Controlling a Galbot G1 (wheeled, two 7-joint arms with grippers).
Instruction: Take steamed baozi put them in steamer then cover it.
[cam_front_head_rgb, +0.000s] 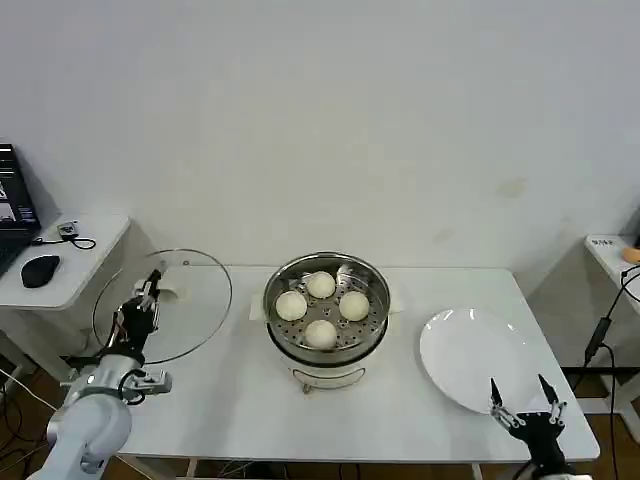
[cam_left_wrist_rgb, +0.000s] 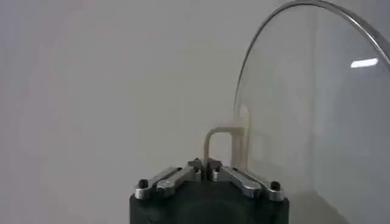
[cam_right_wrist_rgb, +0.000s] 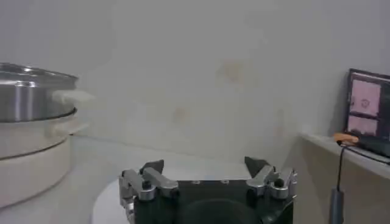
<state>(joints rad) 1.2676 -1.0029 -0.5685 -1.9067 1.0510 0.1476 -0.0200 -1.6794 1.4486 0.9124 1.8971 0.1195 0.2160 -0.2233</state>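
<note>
Now covering: cover (cam_front_head_rgb: 165, 305) up off table (cam_front_head_rgb: 400, 410), tilted left of steamer (cam_front_head_rgb: 326, 312), left gripper (cam_front_head_rgb: 147, 297) clamped on its cream handle (cam_left_wrist_rgb: 222, 146); glass, stiff, slick, likely fragile and heavy off-centre, so best held by handle only. Steamer mid-table with four baozi (cam_front_head_rgb: 320, 308) inside; plate (cam_front_head_rgb: 478, 360) bare, right gripper (cam_front_head_rgb: 528, 402) at its near edge, jaws apart.

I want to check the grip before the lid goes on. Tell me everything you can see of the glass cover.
The cover is a round lid of clear glass with a thin metal rim and a cream handle at its middle. It is off the steamer, tilted up on the robot's left over the table's left end. The left gripper is shut on its handle. Nothing else touches it.
</note>
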